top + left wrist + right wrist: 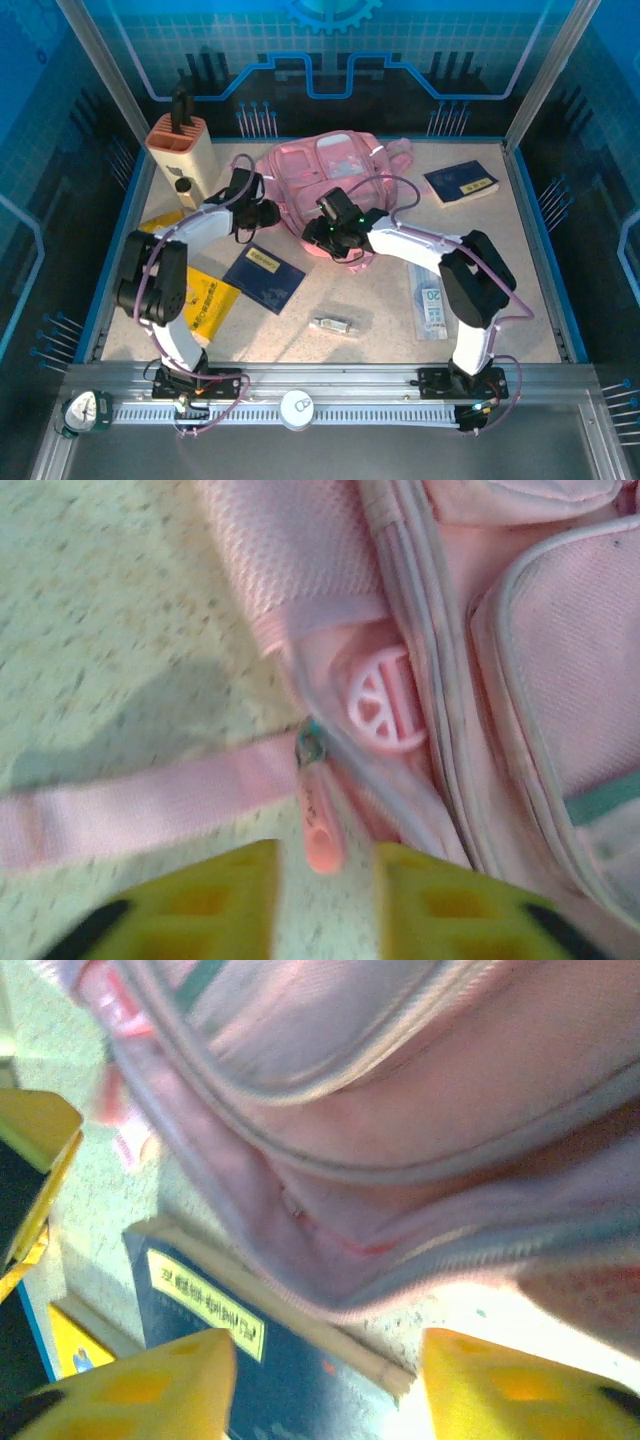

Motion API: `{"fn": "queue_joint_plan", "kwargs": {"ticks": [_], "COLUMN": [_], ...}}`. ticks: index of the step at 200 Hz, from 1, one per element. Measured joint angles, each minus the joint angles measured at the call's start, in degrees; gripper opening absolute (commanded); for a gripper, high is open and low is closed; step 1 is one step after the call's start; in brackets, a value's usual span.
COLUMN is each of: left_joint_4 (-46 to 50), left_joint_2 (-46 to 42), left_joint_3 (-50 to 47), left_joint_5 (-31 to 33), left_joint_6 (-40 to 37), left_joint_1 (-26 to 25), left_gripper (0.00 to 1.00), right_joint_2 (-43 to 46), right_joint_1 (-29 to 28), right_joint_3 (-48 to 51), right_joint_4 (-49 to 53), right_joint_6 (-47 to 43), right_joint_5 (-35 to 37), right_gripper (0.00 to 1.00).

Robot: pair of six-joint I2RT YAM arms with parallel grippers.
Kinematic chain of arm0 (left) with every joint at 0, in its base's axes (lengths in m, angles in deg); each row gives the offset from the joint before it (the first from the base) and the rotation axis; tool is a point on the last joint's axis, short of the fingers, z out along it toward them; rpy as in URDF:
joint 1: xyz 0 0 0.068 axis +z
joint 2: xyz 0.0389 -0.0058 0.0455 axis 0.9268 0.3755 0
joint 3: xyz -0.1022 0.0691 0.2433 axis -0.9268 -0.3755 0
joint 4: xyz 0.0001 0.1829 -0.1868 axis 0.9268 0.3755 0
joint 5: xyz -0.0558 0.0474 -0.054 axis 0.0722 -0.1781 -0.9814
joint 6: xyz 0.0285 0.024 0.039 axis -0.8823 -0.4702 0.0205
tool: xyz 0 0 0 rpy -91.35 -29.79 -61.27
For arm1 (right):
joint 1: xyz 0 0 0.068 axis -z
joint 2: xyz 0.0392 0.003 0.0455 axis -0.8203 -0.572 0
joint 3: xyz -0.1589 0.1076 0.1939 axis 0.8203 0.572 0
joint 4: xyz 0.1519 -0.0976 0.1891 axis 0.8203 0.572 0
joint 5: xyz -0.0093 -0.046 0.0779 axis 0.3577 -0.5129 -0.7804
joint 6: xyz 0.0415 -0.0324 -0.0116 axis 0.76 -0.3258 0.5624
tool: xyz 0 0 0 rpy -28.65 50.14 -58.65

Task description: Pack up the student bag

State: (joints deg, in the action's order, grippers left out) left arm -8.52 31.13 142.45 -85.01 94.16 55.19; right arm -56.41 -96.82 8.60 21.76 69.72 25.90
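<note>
The student bag (335,170) is a pink backpack lying at the back middle of the table. My left gripper (262,212) is at its left side. In the left wrist view that gripper (325,910) is open, and the bag's pink zip pull (320,825) hangs with its end just between the yellow fingertips (215,895), untouched. A pink strap (130,800) runs off to the left. My right gripper (326,230) is at the bag's near edge. In its wrist view it (325,1380) is open below the zip edge (400,1255), above a dark blue book (290,1370).
A beige holder with an orange-brown top (181,150) stands at the back left. A dark blue book (263,275) and a yellow packet (205,300) lie front left, another blue book (461,183) back right. A small metal item (332,324) and a clear packet (432,300) lie in front.
</note>
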Motion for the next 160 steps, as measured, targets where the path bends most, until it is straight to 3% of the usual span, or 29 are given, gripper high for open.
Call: {"fn": "queue_joint_plan", "kwargs": {"ticks": [37,84,122,160], "left_joint_4": [4.4,11.4,16.1,16.8], "left_joint_2": [-14.1,-26.3,-29.0,-29.9], "left_joint_3": [-7.2,-15.4,-22.0,-26.3], "left_joint_5": [4.6,11.4,15.5,15.6], "left_joint_6": [2.6,6.8,10.8,13.3], "left_joint_1": [0.2,1.6,4.6,6.6], "left_gripper": [0.52,0.59,0.59,0.57], "right_joint_2": [7.5,13.1,16.4,17.1], "right_joint_1": [-0.7,-5.0,-6.8,-8.6], "right_joint_3": [3.9,7.6,14.4,16.9], "right_joint_4": [-0.5,-2.4,-6.9,-10.0], "right_joint_6": [-8.5,-25.5,-35.8,-41.3], "right_joint_5": [1.7,6.3,5.3,3.3], "right_gripper": [1.0,1.0,1.0,1.0]}}
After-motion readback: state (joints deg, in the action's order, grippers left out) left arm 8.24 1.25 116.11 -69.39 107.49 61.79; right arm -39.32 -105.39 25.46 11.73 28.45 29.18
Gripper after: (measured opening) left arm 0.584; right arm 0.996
